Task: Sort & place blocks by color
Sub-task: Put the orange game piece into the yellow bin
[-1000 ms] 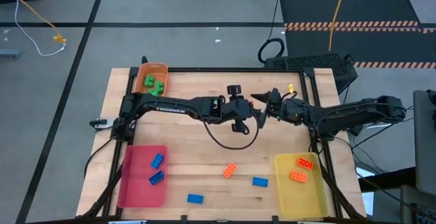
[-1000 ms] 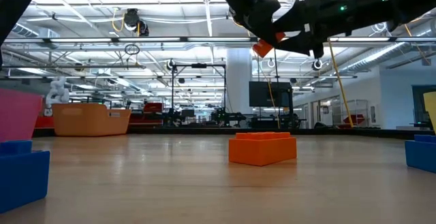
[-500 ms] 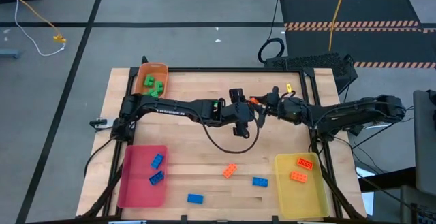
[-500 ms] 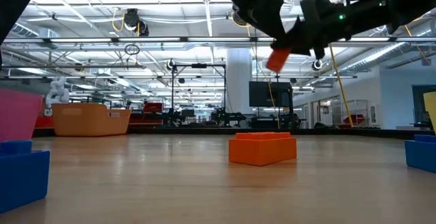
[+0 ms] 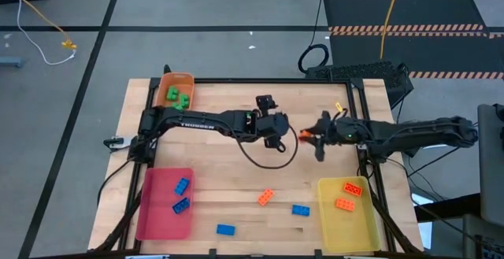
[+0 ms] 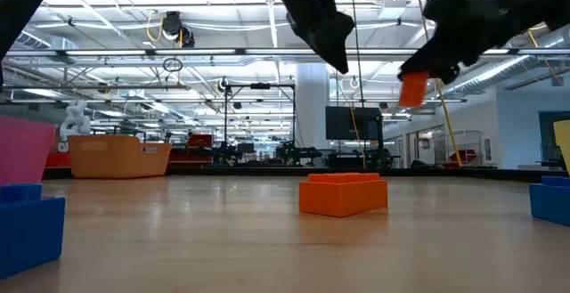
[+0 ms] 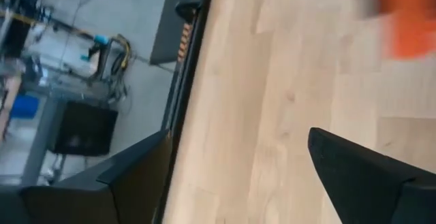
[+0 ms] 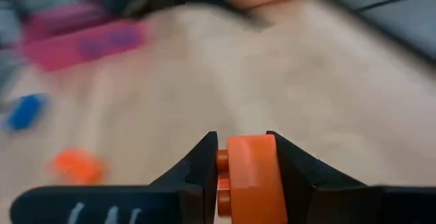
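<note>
My right gripper [image 8: 246, 157] is shut on an orange block [image 8: 251, 176] and holds it in the air right of the table's middle [image 5: 302, 135]. My left gripper [image 5: 277, 135] stands open just to the left of it, above the table's middle, with nothing between its fingers [image 7: 136, 176]. On the wood lie an orange block [image 5: 266, 197] and two blue blocks [image 5: 300, 209] [image 5: 226, 229]. Green blocks [image 5: 178, 97] sit in the orange tray [image 5: 164, 90], two blue ones [image 5: 181, 194] in the pink tray [image 5: 157, 220], and two orange ones [image 5: 348, 195] in the yellow tray [image 5: 346, 227]. My right gripper pinches the orange block between its two fingers, one finger [image 8: 201, 163] on each of two opposite sides [image 8: 271, 157]. The fingers come from the table's right, slanting a little down. The block is lifted clear of the table and sits tilted in the low view [image 6: 412, 88].
The three trays stand at the far left, near left and near right corners. A black cable [image 5: 264, 160] loops under my left wrist. The loose blocks lie along the near edge, between the pink and yellow trays.
The orange block has passed from my left gripper to my right one at the table's middle. The right gripper has taken hold of it and drawn back toward the table's right edge, a little nearer. The left gripper has let go and stayed about where it was.
</note>
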Available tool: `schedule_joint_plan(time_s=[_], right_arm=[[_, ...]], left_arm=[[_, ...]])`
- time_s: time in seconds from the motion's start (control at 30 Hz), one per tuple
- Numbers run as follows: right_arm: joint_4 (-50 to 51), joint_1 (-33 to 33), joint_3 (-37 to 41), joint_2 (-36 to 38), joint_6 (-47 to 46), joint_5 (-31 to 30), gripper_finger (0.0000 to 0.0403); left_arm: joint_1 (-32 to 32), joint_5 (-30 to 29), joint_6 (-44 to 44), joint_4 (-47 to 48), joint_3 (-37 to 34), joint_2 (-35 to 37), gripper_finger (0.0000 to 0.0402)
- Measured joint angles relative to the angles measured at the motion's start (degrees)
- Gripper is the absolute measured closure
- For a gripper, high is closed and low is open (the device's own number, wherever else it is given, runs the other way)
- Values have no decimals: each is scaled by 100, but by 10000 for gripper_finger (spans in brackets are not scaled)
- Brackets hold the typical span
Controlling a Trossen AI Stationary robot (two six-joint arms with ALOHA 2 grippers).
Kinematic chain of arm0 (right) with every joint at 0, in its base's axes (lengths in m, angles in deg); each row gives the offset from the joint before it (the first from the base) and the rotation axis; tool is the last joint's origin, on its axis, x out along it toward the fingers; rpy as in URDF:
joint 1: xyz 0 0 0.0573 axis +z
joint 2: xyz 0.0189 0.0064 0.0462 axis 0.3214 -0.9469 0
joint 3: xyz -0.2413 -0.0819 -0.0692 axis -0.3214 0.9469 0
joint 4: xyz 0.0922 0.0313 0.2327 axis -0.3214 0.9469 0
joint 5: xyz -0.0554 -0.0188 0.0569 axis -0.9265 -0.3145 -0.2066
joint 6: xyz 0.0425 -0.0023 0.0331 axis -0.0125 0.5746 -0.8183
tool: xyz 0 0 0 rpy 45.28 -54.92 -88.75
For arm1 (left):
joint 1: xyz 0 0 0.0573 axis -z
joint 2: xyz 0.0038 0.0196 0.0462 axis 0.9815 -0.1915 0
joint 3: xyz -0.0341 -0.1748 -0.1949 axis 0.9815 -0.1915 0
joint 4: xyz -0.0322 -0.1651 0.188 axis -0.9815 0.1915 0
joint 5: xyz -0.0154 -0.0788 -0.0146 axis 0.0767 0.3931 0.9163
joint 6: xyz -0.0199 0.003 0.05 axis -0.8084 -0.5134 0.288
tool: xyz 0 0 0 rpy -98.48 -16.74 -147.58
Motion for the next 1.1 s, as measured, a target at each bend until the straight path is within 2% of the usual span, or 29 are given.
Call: schedule_joint_plan(time_s=[0.07, 0.23, 0.43, 0.53, 0.7, 0.87, 1.1], right_arm=[[334, 78, 0, 287, -229, 578, 316], [936, 326, 0, 831, -750, 1728, 316], [1836, 581, 0, 1166, -1457, 2607, 316], [2343, 838, 0, 1174, -1780, 2865, 316], [2762, 1416, 0, 1169, -2189, 3166, 316], [2893, 2129, 0, 1133, -2571, 3158, 316], [3161, 2978, 0, 750, -2928, 2661, 316]], left_arm=[[-37, 93, -178, 91, -1, 0, 70], [-52, 756, -488, 139, -1, 0, 99], [87, 953, -572, 185, 1, 0, 127], [162, 1384, -614, 208, 0, 0, 137], [271, 2114, -977, 239, 0, 0, 148], [421, 2125, -1059, 482, -1, 0, 147], [588, 2125, -1391, 597, -1, 2, 147]])
